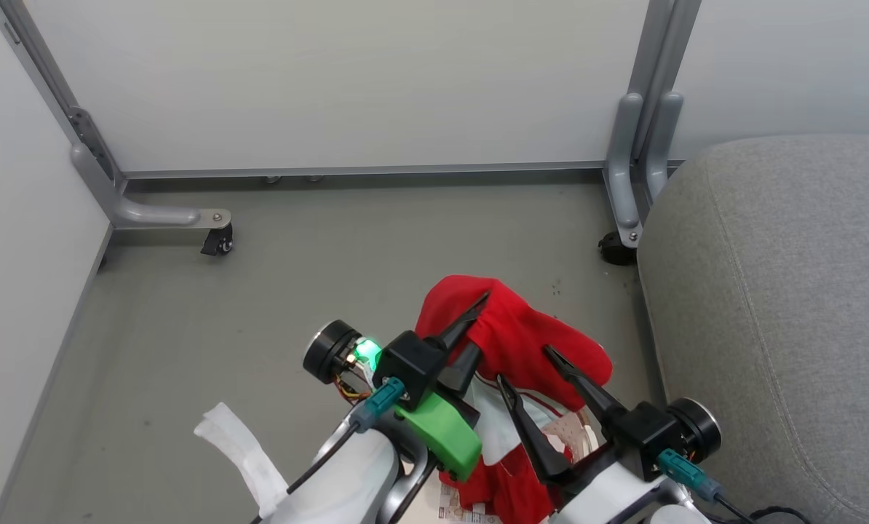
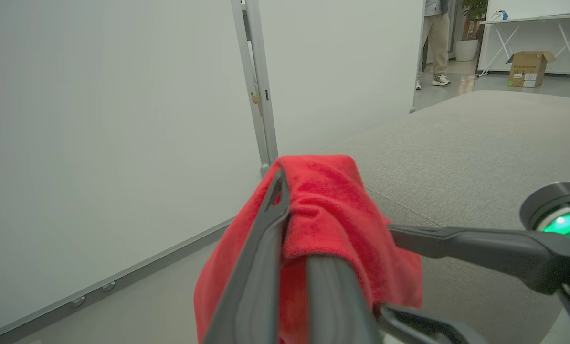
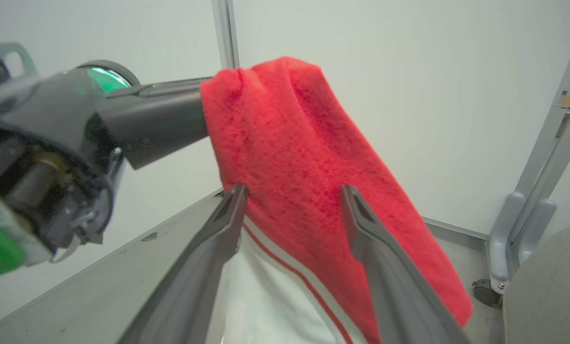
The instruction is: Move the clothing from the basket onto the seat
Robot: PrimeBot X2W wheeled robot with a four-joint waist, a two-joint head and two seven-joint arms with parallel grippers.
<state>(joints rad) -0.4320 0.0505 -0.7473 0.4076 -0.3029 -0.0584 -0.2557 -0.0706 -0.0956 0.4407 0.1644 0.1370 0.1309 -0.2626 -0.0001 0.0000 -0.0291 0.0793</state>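
Head view, lower centre: we see our left gripper (image 1: 476, 325) clenched on a fold of the red clothing (image 1: 529, 331). The clothing hangs bunched above the grey floor (image 1: 260, 291), and its white panel drops toward the bottom edge of the frame. Just to the right, our right gripper (image 1: 523, 364) has its fingers spread apart, with cloth showing between them but not pinched. Farther right, the grey seat (image 1: 769, 313) takes up the right side, and the clothing is not on it.

Long dark fingers (image 1: 463, 326) are tapering from black blocks (image 1: 416, 364). The left arm (image 1: 354, 480) is wearing a green cover (image 1: 442, 437), its light (image 1: 366, 353) glowing green at eleven o'clock; teal plugs (image 1: 382, 402) are trailing black cables (image 1: 318, 466).
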